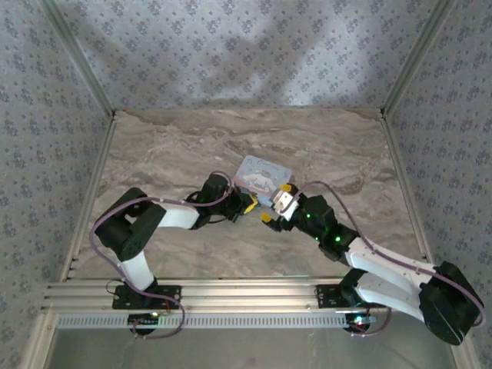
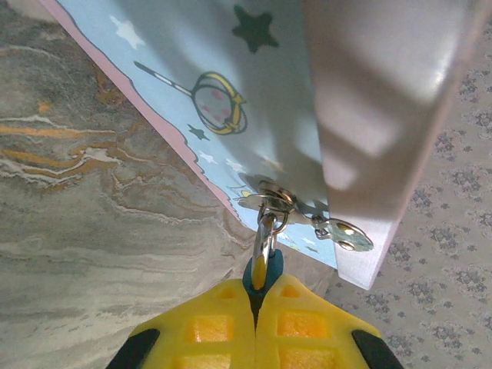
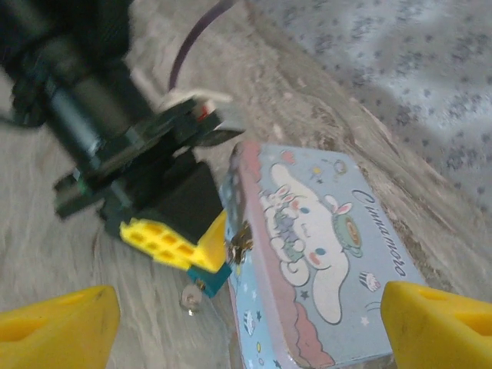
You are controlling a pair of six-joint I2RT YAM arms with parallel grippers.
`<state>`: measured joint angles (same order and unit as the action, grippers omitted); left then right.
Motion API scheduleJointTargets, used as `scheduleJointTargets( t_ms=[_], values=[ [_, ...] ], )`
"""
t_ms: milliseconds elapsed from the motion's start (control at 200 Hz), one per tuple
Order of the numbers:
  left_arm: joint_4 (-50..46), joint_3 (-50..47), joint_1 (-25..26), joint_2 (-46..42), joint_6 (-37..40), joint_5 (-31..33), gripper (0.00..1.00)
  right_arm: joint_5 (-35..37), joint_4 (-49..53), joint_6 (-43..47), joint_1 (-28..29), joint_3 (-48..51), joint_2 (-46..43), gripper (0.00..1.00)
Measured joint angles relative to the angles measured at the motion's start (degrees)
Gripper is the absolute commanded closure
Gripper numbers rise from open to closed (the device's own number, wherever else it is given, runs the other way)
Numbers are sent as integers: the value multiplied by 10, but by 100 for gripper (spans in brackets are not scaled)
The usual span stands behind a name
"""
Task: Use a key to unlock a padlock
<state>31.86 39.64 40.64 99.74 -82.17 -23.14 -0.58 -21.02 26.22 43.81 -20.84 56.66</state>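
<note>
Marbled tabletop (image 1: 192,146) and patterned wallpaper are framing the scene, with a Cinnamoroll tin box (image 1: 264,174) lying near the middle, between the two grippers.

The left gripper (image 2: 256,296) is clamping its yellow fingers (image 2: 215,323) tight on a small teal padlock (image 2: 265,269). The padlock's metal shackle (image 2: 265,231) is threading through the tin's hasp (image 2: 269,201), so the padlock is hanging at the tin's front edge, touching it. The right gripper (image 3: 247,319) is standing with its fingers spread wide and gripping nothing, just beside the tin.

In the right wrist view a small metal piece (image 3: 190,298) is dangling under the padlock. It is probably the key, though it is too blurred to tell if it is sitting in the keyhole.

The step in hand seems to be bracing the padlock while the key gets worked. Next, the right gripper is likely needing to pinch that small key squarely and twist it, without dragging the tin.

Counting: one tin, one padlock, one likely key, two grippers.
</note>
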Motion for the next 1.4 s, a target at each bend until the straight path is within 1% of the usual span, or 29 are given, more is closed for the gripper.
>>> scheduleJointTargets(
  t_ms=[75, 180, 335, 370, 460, 635, 695, 814, 899, 1014, 1134, 1219, 1304, 1399],
  values=[
    [-1, 0, 0, 0, 0, 0, 100, 13, -7, 56, 16, 3, 28, 10],
    [-3, 1, 0, 0, 0, 0, 100, 33, -29, 107, 35, 4, 73, 10],
    [-8, 1, 0, -3, 0, 0, 100, 64, -73, 141, 59, 4, 146, 11],
    [-9, 1, 0, -3, 0, 0, 100, 70, -85, 144, 63, 4, 162, 14],
    [-9, 1, 0, -4, 0, 0, 100, 81, -110, 143, 68, 4, 192, 18],
    [-16, 2, 0, -7, 0, 0, 100, 97, -142, 139, 76, 3, 227, 33],
    [-19, 4, 0, -7, 0, 0, 100, 99, -154, 135, 77, 3, 236, 34],
    [-22, 4, 0, -8, 0, 0, 100, 106, -175, 122, 77, 3, 256, 41],
    [-23, 4, 0, -9, 0, 0, 100, 117, -200, 107, 77, 3, 276, 43],
    [-28, 4, 0, -11, 0, 0, 100, 132, -234, 92, 77, 5, 296, 50],
    [-28, 5, 0, -11, 0, 0, 100, 137, -254, 80, 77, 5, 303, 56],
    [-31, 6, 0, -11, 0, 0, 100, 141, -264, 76, 77, 5, 311, 57],
    [-33, 7, 0, -11, 0, 0, 100, 145, -270, 72, 77, 5, 318, 63],
    [-34, 7, 0, -11, 0, 0, 100, 148, -273, 68, 77, 5, 324, 67]
  ],
)
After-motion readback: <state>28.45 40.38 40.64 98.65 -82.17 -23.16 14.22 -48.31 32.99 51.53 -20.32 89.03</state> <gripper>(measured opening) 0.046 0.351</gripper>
